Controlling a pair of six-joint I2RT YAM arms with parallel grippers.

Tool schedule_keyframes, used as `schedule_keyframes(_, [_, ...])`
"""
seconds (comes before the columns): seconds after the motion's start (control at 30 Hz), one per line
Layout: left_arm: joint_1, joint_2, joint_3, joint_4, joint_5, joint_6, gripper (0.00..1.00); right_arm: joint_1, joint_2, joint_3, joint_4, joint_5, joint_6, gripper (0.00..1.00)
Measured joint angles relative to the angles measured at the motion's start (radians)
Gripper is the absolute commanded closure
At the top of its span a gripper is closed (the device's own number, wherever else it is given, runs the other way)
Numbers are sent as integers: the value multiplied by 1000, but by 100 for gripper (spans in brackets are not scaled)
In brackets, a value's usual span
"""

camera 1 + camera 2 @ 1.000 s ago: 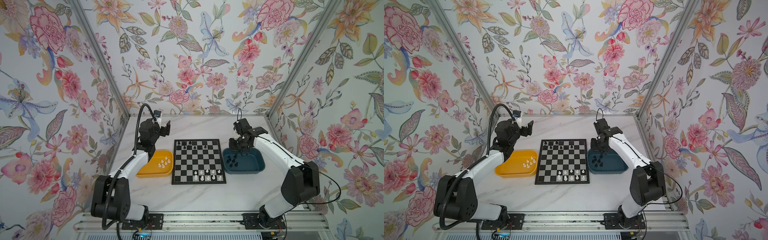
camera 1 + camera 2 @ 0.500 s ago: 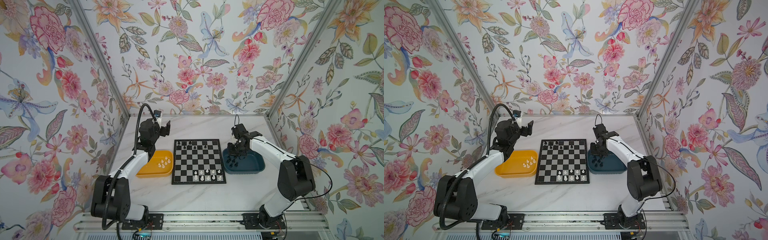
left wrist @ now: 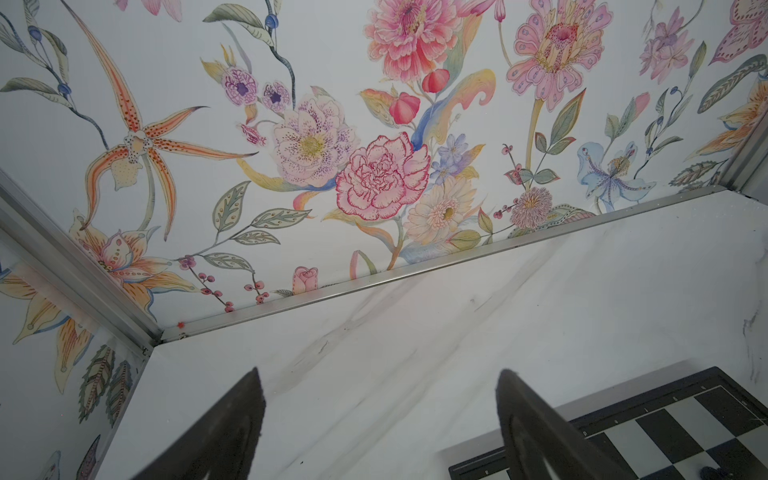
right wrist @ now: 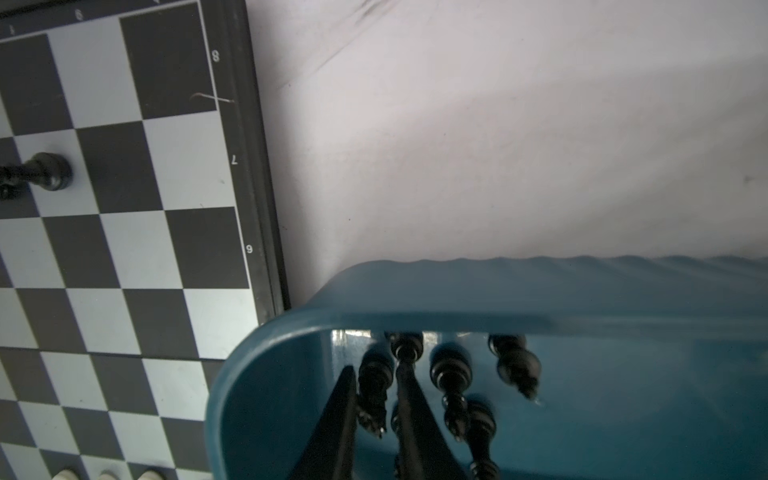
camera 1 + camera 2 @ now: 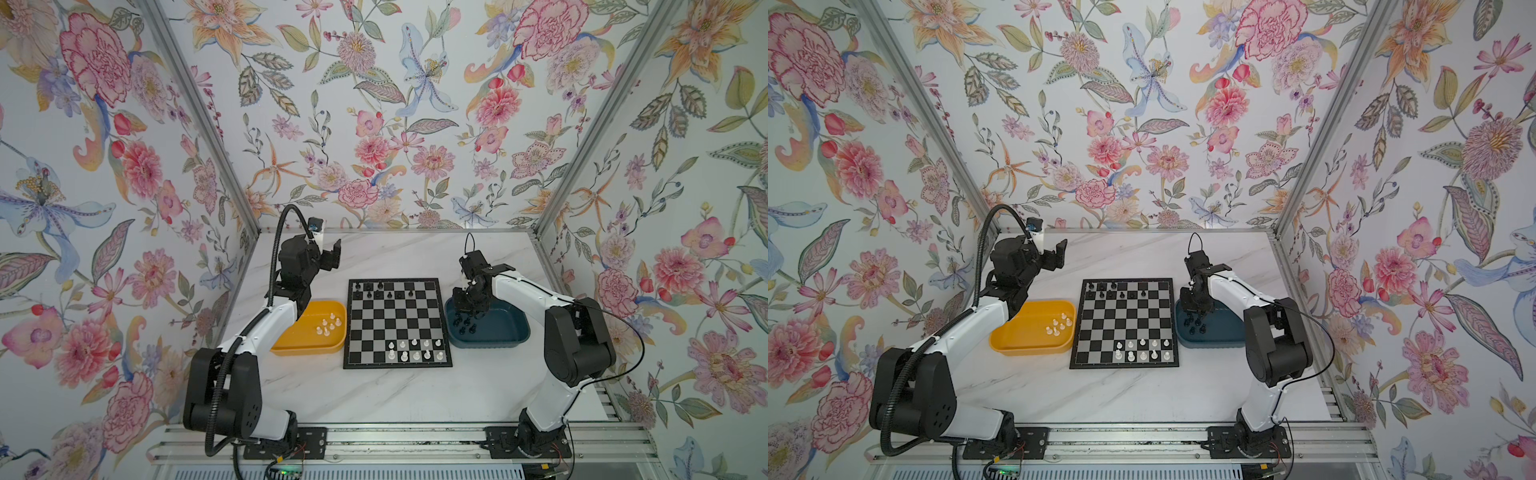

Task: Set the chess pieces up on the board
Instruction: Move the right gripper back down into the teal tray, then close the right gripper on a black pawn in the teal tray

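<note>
Right fingers [image 4: 332,440] lowered into glossy round-cornered blue tray [image 4: 415,320].

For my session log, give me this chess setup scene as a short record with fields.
board: black pieces on far rows, white pieces on near rows, both incomplete
yellow tray: loose white pieces
blue tray: loose black pieces
left gripper: open, empty, raised
right gripper: in blue tray, black piece between its jaws; grip unclear
</note>
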Motion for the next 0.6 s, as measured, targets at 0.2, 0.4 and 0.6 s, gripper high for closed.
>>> schedule_keyframes(0.2, [0,0,0,-3,0,0,11,-1,29,1,11,7,0,78])
schedule_keyframes(0.4, [0,1,1,-3,0,0,11,-1,61,2,11,14,0,79])
schedule_keyframes(0.6, [0,2,1,-10,0,0,11,-1,69,8,11,22,0,80])
